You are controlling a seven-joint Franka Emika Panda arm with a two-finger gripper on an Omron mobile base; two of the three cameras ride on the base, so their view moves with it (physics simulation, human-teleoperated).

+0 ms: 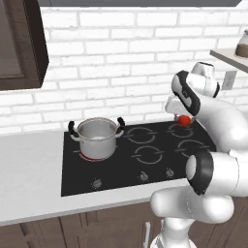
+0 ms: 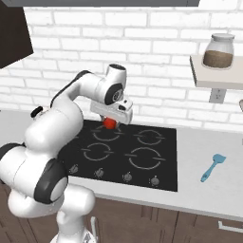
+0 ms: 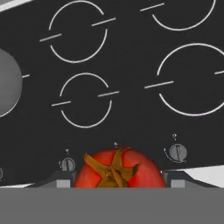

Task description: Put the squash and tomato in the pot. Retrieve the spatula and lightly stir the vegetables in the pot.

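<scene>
My gripper (image 2: 110, 121) is shut on the tomato (image 2: 110, 124), a small red ball, and holds it in the air above the back of the black cooktop (image 2: 142, 161). In the hand view the tomato (image 3: 118, 170) sits between the two finger tips, stem side facing the camera, with the burners far below. The steel pot (image 1: 97, 138) with black loop handles stands on the lone left burner, well left of the gripper (image 1: 184, 118). The teal spatula (image 2: 212, 167) lies on the counter right of the cooktop. The squash is out of view.
A wall shelf (image 2: 216, 78) at the right carries a glass jar (image 2: 219, 51), with a power outlet (image 2: 217, 95) under it. A dark wall cabinet (image 1: 19, 43) hangs at the upper left. Knobs line the cooktop's front edge (image 1: 143, 176).
</scene>
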